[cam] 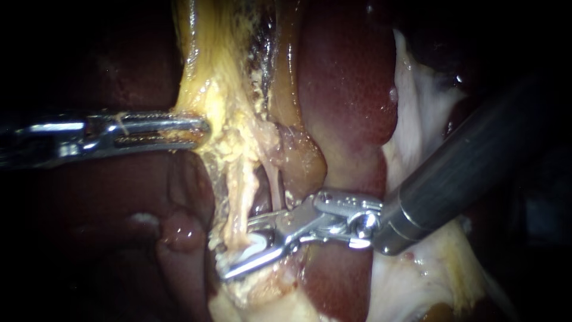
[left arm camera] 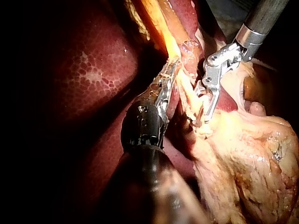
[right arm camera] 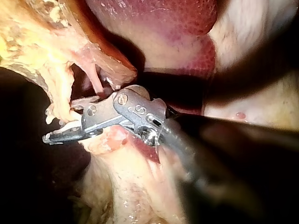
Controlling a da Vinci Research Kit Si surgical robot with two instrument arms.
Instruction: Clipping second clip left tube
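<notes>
The left tube is a pale yellow strand running down from the fatty tissue. A thinner pink tube runs just to its right. My right instrument comes in from the right, its jaws standing apart around the lower end of the left tube. A white clip lies between them against the tube. The right wrist view shows the same jaws straddling the strand. My left instrument is shut on the yellow tissue's edge and holds it leftward; in its wrist view the right instrument lies beside it.
Dark red liver lies behind and right of the tubes, with another lobe under the left instrument. Pale whitish tissue sits behind the right instrument's shaft. Yellow fatty tissue bulks beside the tubes.
</notes>
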